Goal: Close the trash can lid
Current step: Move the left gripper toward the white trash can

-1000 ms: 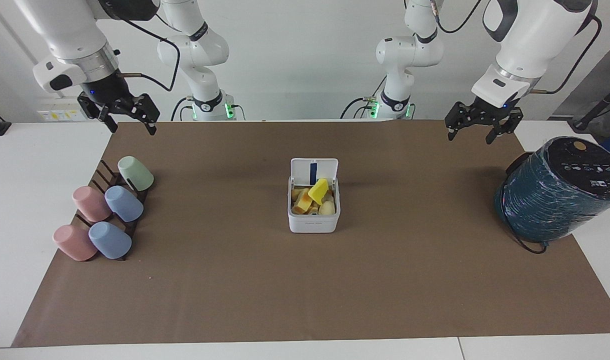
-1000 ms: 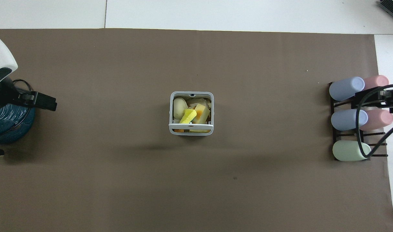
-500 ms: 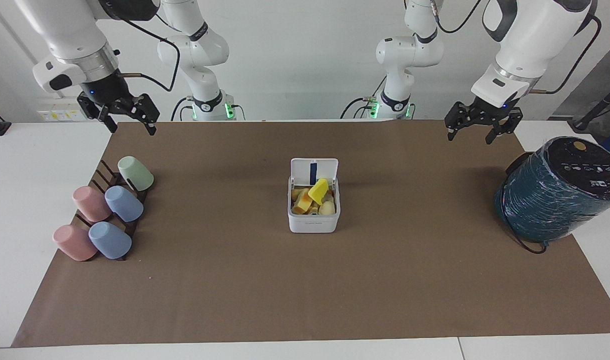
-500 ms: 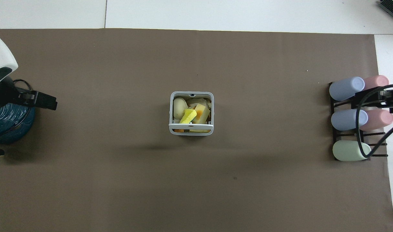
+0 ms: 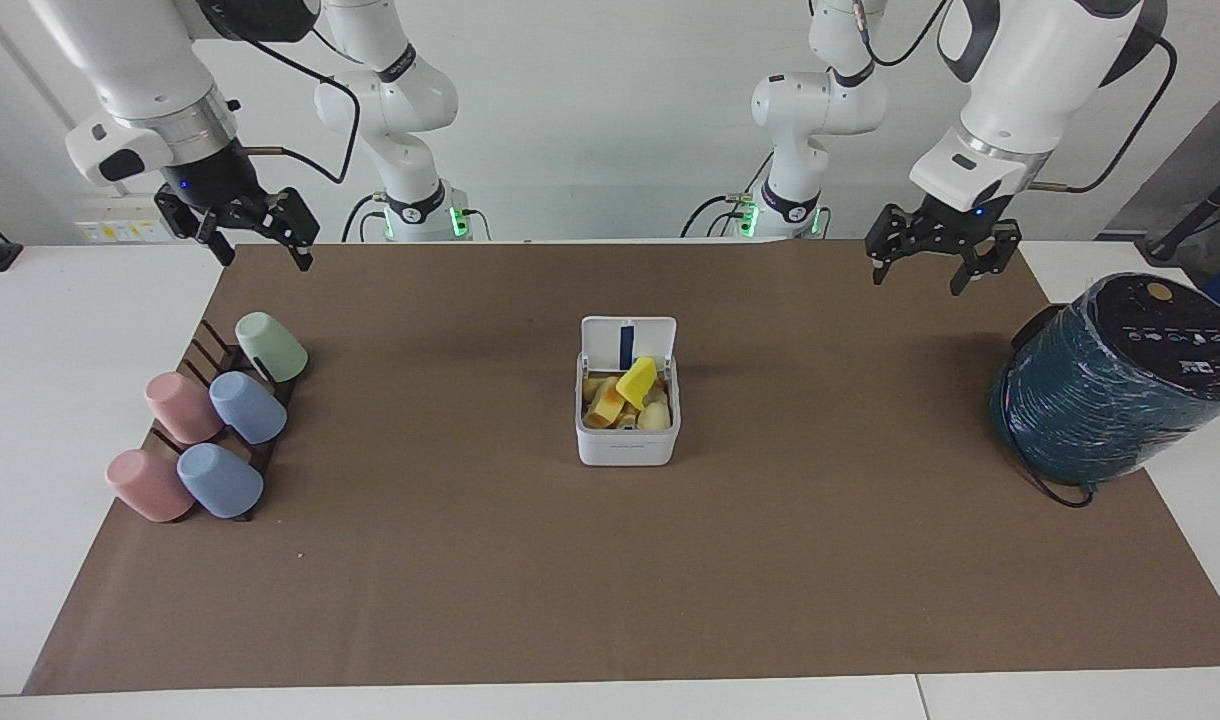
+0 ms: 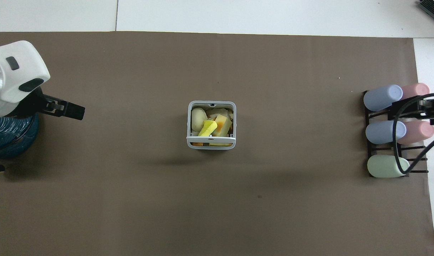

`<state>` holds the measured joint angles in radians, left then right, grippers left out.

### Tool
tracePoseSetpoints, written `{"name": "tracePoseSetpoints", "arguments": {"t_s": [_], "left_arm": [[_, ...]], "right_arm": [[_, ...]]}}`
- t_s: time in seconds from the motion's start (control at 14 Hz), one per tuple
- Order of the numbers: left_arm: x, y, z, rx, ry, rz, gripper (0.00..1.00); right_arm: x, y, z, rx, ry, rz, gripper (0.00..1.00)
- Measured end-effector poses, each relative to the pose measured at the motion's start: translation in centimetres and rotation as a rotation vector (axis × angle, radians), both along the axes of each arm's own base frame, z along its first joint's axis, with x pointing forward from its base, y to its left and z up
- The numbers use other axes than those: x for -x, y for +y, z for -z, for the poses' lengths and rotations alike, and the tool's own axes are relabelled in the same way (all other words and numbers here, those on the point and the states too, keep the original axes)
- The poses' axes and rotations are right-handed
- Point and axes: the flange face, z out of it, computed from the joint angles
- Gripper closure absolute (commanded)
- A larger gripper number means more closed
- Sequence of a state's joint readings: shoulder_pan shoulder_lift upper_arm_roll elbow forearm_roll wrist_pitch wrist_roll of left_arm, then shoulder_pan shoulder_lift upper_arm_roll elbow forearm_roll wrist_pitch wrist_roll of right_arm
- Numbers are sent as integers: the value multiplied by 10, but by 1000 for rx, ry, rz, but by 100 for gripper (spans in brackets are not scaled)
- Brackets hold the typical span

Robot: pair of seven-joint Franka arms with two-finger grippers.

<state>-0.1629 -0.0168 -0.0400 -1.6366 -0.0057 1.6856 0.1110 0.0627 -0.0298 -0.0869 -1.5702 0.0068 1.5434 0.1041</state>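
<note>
Trash can point(image 5: 626, 420), mid-worktop, full; lid point(image 5: 628, 344) upright on the edge nearer the robots. I would bring the left end effector point(image 5: 932, 262), fingers apart, over the mat's left-arm end, above the lid and press forward and down, minding the protruding yellow piece point(image 5: 636, 381). Right end effector point(image 5: 253, 232), also apart, waits over the mat's corner. Brown mat point(image 5: 610, 560) on white worktop point(image 5: 60, 330); white wall.

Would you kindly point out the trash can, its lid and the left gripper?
trash can point(image 5: 626, 448): facing view, white front wall.
lid point(image 5: 650, 340): facing view, raised white underside beside the blue strip.
left gripper point(image 5: 917, 271): facing view, midway between the fingertips.
</note>
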Motion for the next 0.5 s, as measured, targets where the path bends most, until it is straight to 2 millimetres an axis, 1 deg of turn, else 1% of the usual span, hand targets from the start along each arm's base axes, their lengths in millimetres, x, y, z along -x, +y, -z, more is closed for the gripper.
{"name": "tracePoseSetpoints", "arguments": {"t_s": [0.07,0.14,0.21,0.29,0.36,0.5], "left_arm": [[3,-13,6,2,-11,23,48],[8,-27,14,4,-20,47,59],[16,-43,22,6,-25,70,77],[25,-59,30,7,-25,85,91],[34,-73,37,8,-24,95,100],[54,-104,42,11,-22,109,100]], "right_arm": [[0,0,0,0,0,0,0],[0,0,0,0,1,0,0],[0,0,1,0,1,0,0],[0,0,1,0,2,0,0],[0,0,1,0,2,0,0],[0,0,1,0,2,0,0]]}}
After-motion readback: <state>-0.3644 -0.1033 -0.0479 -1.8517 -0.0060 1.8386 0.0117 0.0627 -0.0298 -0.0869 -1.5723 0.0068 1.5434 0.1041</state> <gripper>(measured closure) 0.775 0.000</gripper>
